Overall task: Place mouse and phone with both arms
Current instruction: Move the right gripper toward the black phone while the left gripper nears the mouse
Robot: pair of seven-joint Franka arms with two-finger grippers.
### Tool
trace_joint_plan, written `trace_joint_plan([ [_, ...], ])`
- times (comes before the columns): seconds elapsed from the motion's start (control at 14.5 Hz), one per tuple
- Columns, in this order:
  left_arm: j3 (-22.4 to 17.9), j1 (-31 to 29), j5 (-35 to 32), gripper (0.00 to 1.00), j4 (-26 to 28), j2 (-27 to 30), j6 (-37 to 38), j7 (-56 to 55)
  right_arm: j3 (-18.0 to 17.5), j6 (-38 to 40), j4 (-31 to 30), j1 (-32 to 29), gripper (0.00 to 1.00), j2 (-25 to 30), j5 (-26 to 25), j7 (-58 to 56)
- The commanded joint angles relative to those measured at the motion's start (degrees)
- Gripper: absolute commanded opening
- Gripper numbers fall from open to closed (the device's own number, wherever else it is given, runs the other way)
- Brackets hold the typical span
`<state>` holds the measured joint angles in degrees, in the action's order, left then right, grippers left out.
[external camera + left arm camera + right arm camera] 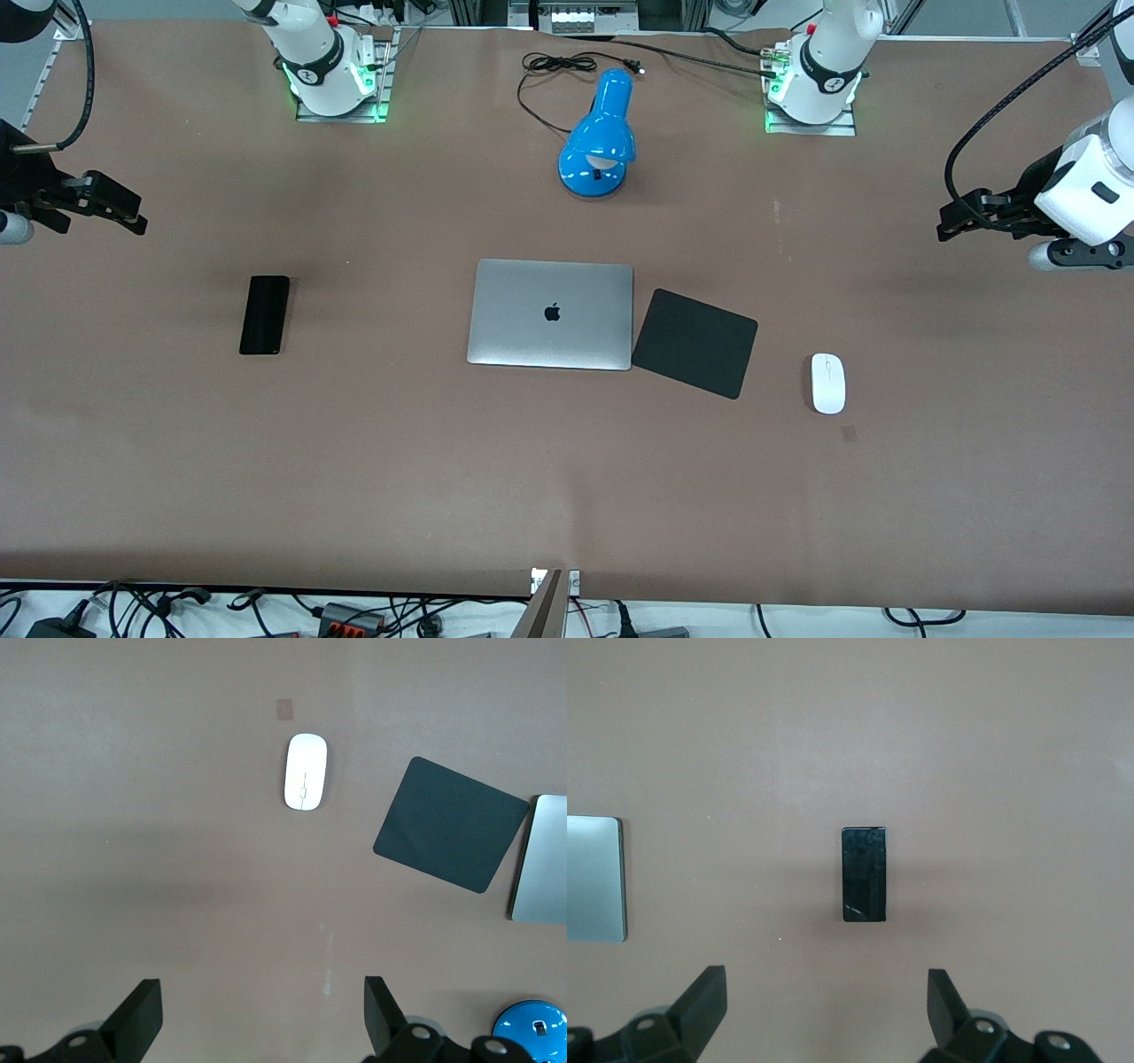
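Front view: brown table (567,496) bore, in a rough row, a black phone (264,315) toward the right arm's end, a closed silver laptop (551,313) at centre, a black mouse pad (695,343) touching the laptop's corner, and a white mouse (828,383) lying apart from the pad toward the left arm's end. A blue desk lamp (599,137) with a black cord stood farther from the camera than the laptop, between the two bases. The right gripper (111,206) hung in the air over bare table at the right arm's end, well apart from the phone; the left gripper (966,215) hung likewise over the left arm's end, well apart from the mouse. Left wrist view: the left gripper's (264,1014) jaws stood wide apart and held nothing; the mouse (306,772) lay flat on the table, with the pad (450,824), a laptop edge (542,859) and part of the lamp (532,1028) also in sight. Right wrist view: the right gripper's (827,1005) jaws stood wide apart, empty; the phone (864,873) lay flat, face up, with the laptop corner (594,877) beside it.
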<state>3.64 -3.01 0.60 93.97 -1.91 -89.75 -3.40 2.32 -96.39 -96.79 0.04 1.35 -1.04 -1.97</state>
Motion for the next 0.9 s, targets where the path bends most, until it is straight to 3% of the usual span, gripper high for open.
trace_joint_plan([
  [0.0,0.05,-0.33,-0.77,1.00,-0.54,0.42,0.46,0.67,0.05,0.85,0.02,0.23,1.00,1.11,-0.02,-0.14],
  [0.83,-0.30,-0.15,-0.68,1.00,-1.15,-1.76,0.46,0.41,-0.30,0.85,-0.42,0.40,1.00,-2.12,-0.98,0.56],
])
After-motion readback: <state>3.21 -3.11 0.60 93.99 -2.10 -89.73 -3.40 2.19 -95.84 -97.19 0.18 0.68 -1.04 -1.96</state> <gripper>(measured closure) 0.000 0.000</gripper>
